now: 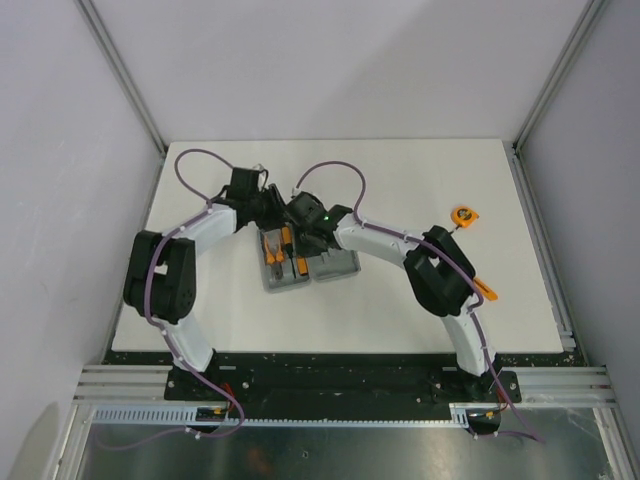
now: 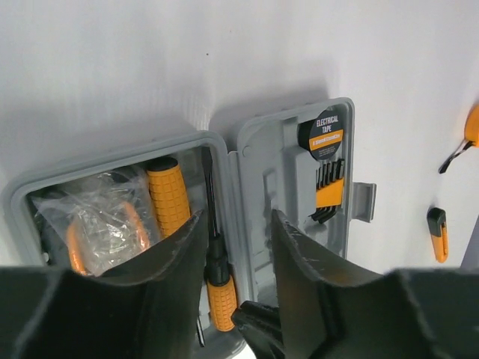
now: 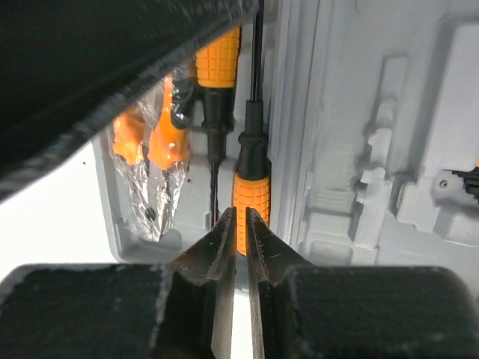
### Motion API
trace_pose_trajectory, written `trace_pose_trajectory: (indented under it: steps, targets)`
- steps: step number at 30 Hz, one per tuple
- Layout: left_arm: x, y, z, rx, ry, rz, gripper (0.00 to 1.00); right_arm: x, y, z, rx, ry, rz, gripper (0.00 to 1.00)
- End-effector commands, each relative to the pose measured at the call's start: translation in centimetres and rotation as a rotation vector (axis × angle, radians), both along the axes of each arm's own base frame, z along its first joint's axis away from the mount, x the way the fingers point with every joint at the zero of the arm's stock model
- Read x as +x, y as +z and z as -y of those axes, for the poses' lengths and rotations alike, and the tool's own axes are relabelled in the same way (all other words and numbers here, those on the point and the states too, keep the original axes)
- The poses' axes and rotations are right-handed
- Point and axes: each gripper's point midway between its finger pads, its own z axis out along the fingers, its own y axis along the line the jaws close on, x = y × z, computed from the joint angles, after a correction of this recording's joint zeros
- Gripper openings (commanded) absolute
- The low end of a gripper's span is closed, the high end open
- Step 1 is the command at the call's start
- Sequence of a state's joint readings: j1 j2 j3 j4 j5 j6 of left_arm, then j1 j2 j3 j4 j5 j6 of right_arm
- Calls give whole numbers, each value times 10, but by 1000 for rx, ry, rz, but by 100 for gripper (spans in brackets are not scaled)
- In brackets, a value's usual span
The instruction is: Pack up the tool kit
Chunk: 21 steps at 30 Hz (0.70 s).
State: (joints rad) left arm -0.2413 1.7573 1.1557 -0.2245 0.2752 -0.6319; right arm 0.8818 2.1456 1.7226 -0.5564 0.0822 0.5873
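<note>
Screwdriver (image 3: 248,202), in case (image 1: 340,266), desk (image 1: 400,180) centre. Right pincer (image 3: 238,217) nearly closed, left pincer (image 2: 238,217) half-spread; best press handle squarely into slot.

Matt grey plastic case (image 2: 258,161), ribbed orange handle (image 2: 168,198)

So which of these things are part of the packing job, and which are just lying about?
Part of the job:
case, screwdrivers, bagged pliers, hex keys, tape measure, knife.

Just there:
table, purple cables, metal frame.
</note>
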Motion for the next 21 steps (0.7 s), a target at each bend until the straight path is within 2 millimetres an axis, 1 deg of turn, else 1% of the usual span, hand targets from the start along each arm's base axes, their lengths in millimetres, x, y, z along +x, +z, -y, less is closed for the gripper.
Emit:
trace_pose_trajectory:
  steps: [1,4,7,12,17,21]
  targets:
    - [18,16,7,-20,11,64,38,31,57,-9,110,-31,152,14]
    - [19,12,7,-20,17,54,29,41,60,-10,139,-49,184,15]
    - [19,7,7,-18,15,43,23,50,49,-9,135,-53,178,15]
    - [18,0,8,-13,9,28,20,60,32,-12,122,-37,178,16]
    - [14,-3,6,-5,10,23,14,59,23,-19,138,2,156,16]
    - [14,0,7,-9,3,29,13,52,10,-23,137,40,116,16]
